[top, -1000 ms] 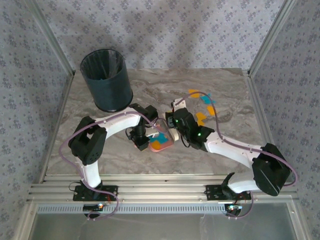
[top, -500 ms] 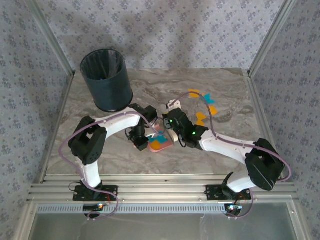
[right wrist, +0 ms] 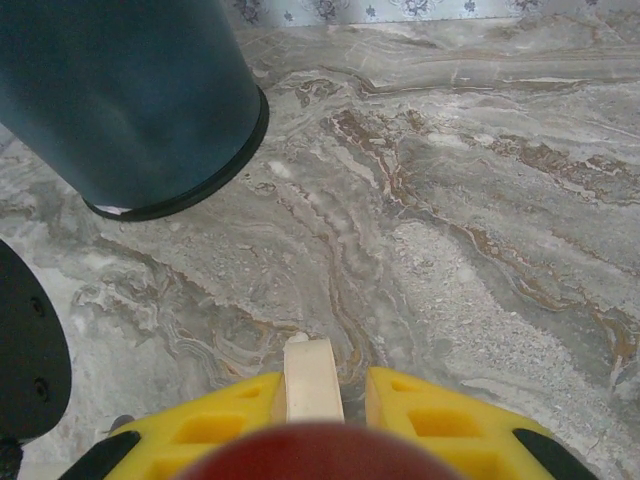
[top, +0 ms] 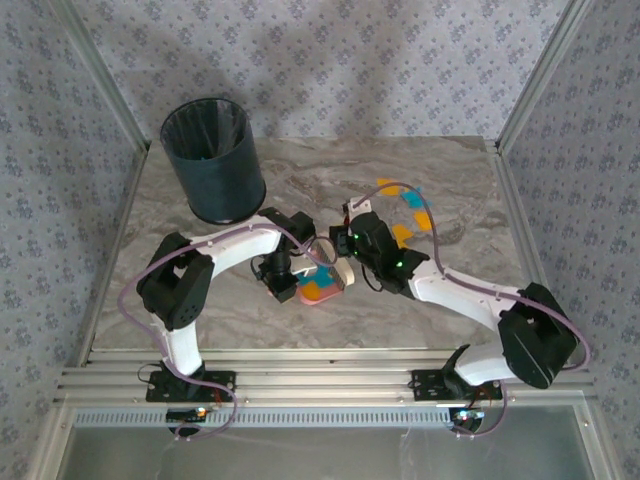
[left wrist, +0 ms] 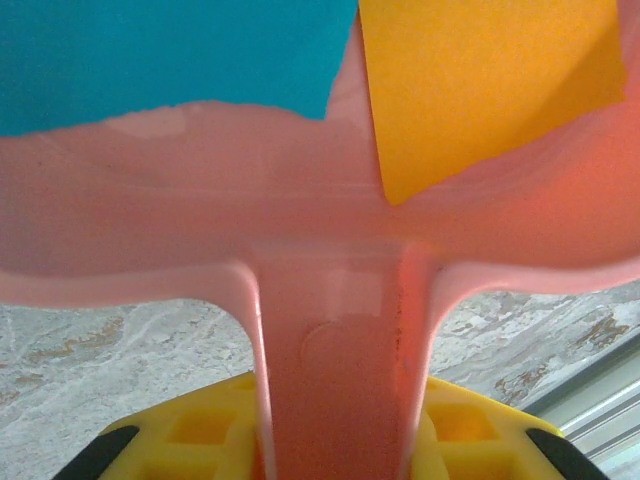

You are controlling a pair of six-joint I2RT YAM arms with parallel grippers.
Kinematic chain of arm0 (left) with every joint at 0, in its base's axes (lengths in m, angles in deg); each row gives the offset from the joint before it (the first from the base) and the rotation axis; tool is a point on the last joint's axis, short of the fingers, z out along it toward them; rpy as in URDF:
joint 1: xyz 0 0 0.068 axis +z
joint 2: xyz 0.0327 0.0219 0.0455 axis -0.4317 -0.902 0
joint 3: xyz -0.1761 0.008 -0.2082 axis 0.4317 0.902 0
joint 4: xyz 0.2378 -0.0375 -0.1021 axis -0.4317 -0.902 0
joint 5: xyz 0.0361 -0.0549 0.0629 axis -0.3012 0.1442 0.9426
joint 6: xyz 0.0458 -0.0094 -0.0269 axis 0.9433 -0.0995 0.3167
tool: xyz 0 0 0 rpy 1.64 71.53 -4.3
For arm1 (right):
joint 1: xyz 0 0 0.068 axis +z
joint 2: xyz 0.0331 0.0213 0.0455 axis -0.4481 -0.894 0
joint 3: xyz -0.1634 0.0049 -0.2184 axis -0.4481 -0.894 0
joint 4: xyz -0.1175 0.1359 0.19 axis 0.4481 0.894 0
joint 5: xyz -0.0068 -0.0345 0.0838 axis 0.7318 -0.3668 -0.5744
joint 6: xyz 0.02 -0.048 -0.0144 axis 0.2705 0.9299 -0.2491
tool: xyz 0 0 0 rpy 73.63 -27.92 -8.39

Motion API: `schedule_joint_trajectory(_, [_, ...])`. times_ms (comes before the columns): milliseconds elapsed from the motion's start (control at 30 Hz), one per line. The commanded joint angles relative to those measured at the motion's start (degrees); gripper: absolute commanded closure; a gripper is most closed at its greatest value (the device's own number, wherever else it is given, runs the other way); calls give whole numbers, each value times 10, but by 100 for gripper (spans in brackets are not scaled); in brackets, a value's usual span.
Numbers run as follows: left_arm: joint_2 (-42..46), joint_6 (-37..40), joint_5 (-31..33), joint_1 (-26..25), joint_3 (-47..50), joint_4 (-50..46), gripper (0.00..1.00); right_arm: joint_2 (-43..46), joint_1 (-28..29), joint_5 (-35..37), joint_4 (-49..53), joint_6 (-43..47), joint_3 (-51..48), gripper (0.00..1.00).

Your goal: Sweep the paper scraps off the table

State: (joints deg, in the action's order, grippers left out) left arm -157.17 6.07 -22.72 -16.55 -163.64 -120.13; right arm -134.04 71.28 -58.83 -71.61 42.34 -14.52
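On my overhead feed, the left pincer (top: 284, 282) sits near the middle of the counter (top: 450, 170), clamped on the handle of a pink dustpan (top: 322, 287). The left wrist camera confirms it: the yellow fingers (left wrist: 200, 430) press on either side of the pink handle, and the pan's tray spreads out beyond them. Two bits of paper lie in that tray, a teal piece (left wrist: 170, 50) on the left and an orange piece (left wrist: 480, 80) on the right.

The right pincer (top: 352, 262) is just beside the pan's right edge. From its wrist camera I see the right pincer (right wrist: 313, 400) closed on a cream handle (right wrist: 311, 375) that sticks out between the fingers; it belongs to a hand brush.

The rest of the paper scraps (top: 401, 233) lie loose on the counter, behind and to the right of the right wrist: orange and teal bits in a small scatter towards the far right side, apart from the dustpan.

A dark waste bin (top: 213, 160) stands upright at the far left corner, well apart from the scatter.
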Motion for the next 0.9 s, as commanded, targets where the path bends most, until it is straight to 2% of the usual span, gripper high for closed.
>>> schedule_joint_trajectory(0, [7,10,2,-4,2,-18,100,33,-4,-13,-39,-26,-6,100])
schedule_joint_trajectory(867, [22,8,-5,6,1,-10,100,122,-14,46,11,-30,-32,100])
